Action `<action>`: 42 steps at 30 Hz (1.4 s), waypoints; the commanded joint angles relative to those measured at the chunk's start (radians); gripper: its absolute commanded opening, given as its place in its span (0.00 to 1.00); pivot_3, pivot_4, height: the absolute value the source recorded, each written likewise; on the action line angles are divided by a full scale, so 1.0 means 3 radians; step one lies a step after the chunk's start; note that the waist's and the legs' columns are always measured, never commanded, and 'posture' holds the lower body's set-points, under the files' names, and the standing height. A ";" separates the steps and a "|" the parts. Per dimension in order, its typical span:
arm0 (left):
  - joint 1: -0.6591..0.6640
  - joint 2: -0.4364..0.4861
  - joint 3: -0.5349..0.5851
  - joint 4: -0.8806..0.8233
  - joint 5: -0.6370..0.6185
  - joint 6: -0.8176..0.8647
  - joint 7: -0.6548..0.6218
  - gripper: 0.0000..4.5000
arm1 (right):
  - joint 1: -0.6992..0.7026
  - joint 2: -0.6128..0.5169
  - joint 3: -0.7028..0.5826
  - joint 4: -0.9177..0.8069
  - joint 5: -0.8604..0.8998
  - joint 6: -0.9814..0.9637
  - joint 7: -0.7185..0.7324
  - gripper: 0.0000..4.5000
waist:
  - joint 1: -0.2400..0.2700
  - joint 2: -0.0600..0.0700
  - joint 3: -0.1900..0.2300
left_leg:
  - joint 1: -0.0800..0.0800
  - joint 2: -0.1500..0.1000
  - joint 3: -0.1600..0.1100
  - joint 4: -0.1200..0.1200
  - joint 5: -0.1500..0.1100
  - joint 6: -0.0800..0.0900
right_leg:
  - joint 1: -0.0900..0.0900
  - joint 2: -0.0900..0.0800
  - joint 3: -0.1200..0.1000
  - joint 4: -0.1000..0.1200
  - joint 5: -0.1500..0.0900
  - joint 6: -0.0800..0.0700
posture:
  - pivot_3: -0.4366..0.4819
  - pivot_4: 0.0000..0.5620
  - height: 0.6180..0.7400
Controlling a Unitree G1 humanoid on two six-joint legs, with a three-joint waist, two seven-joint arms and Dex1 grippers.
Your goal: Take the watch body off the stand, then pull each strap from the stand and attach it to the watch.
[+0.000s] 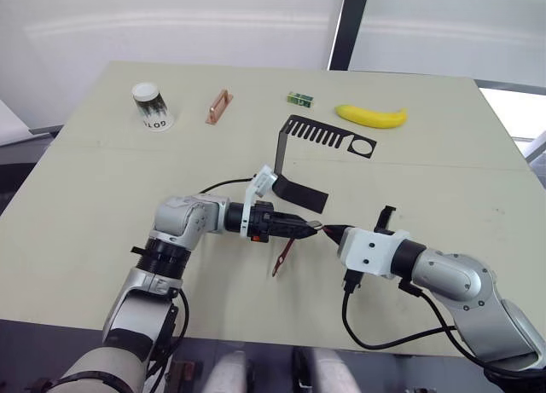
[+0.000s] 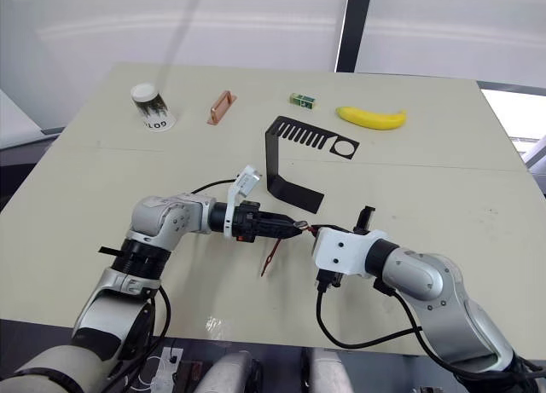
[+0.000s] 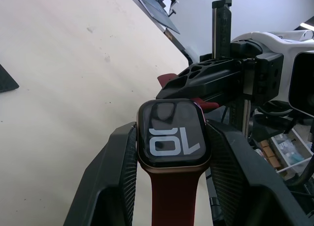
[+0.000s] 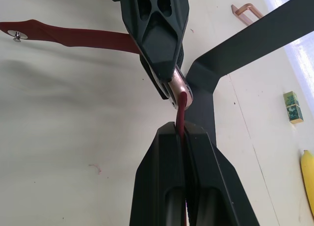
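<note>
The watch body is off the stand, pinched in the left pincer, one strap already hanging from it. The right pincer pinches the second strap at the case; seating it looks like the last step.

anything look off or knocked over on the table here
The white cup near the table's far left corner stands upright, nothing spilled around it. Nothing stands out: the stand is upright and bare, and the watch body sits squarely in the left tool.

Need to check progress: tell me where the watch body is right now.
The watch body is off the stand, clamped in the left gripper above the table's near middle, facing the right gripper.
</note>
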 commanded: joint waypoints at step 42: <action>-0.0016 -0.0112 0.0067 -0.0225 -0.0211 0.0045 0.0026 0.36 | -0.0037 0.0080 -0.0012 -0.0038 -0.0057 0.0013 0.0018 0.00 | -0.0001 0.0000 0.0000 | 0.0000 0.0000 0.0000 0.0001 0.0000 0.0000 | 0.0000 0.0000 0.0000 0.0001 0.0000 0.0000 | 0.48 0.27 1.00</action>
